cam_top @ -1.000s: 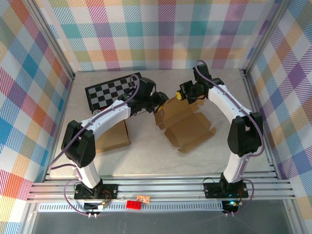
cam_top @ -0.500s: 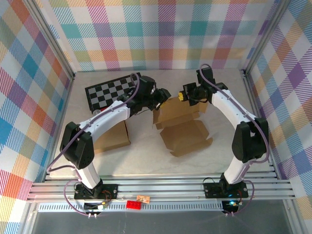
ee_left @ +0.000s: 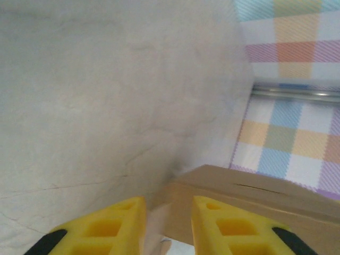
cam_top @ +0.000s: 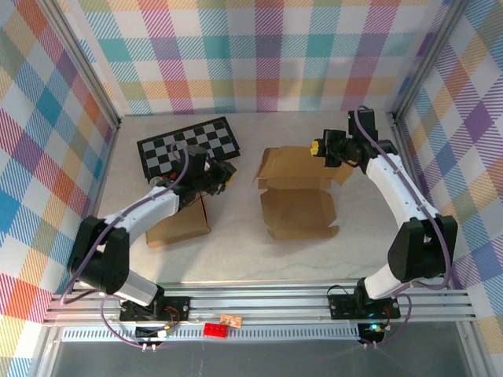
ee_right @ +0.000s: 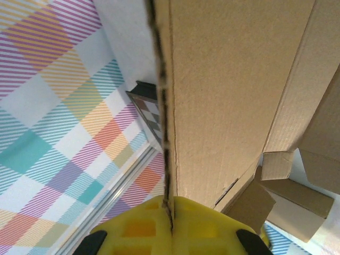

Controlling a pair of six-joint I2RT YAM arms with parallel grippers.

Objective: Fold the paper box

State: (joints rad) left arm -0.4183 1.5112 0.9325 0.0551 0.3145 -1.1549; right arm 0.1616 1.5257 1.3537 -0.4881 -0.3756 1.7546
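The brown paper box (cam_top: 299, 210) lies mid-table, its lid panel flat toward me and its rear walls partly raised. My right gripper (cam_top: 318, 149) is at the box's back right corner, shut on the edge of an upright cardboard wall. In the right wrist view that wall (ee_right: 228, 79) runs straight up from between the yellow fingertips (ee_right: 170, 208). My left gripper (cam_top: 228, 174) hovers a short way left of the box, apart from it. Its yellow fingers stand open on a narrow gap (ee_left: 169, 207) with nothing in it, and the box's edge (ee_left: 255, 191) lies just beyond.
A black-and-white checkerboard (cam_top: 189, 145) lies at the back left. A second brown box stands under my left arm. Plaid walls enclose the table, and an aluminium rail (cam_top: 259, 302) runs along the near edge, with a red brick (cam_top: 215, 329) below it.
My left gripper has let go of the box and drawn back to the left. My right gripper has moved right with the box wall, and the box now lies square to the table.
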